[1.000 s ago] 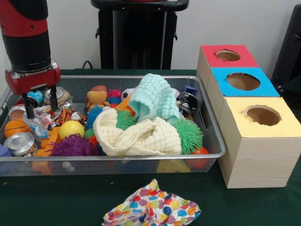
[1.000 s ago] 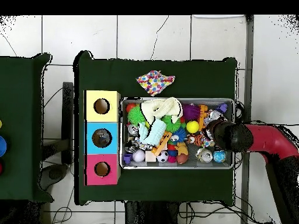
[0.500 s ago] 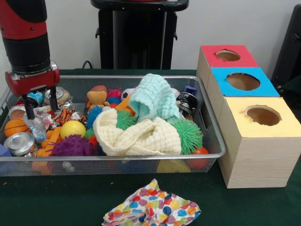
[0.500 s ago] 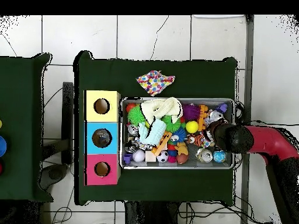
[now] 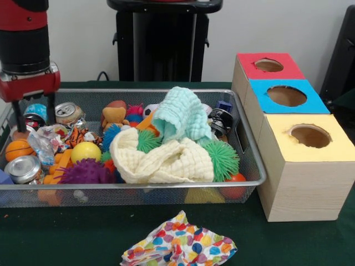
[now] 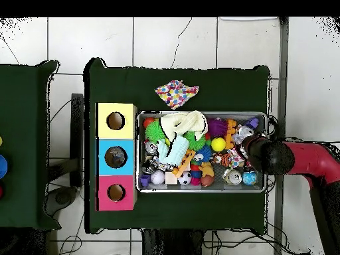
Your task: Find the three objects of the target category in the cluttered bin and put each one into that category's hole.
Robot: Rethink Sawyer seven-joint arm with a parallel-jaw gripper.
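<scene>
The wire bin point(image 5: 250, 145) holds a jumble: a mint cloth point(image 5: 180, 113) and a cream cloth point(image 5: 161, 160), green point(image 5: 223, 158) and purple point(image 5: 84, 173) spiky balls, a yellow ball point(image 5: 84, 151), and cans point(image 5: 22, 169) point(image 5: 67, 112). My gripper point(image 5: 34, 117) hangs open over the bin's left end, above a crumpled wrapper point(image 5: 41, 145), holding nothing. In the overhead view the arm's head point(image 6: 265, 154) covers the bin's right end point(image 6: 267, 133). Beside the bin stand the red point(image 5: 269, 65), blue point(image 5: 287, 96) and yellow point(image 5: 309, 136) hole boxes.
A multicoloured cloth point(image 5: 177, 246) lies on the green table in front of the bin. The three boxes point(image 6: 116, 157) form a row against one short side of the bin. A black stand point(image 5: 163, 39) rises behind the bin.
The gripper has lifted and shifted slightly left in the front view, still close to the wrapper and cans. It stays open and empty. The bin's contents look unmoved.
</scene>
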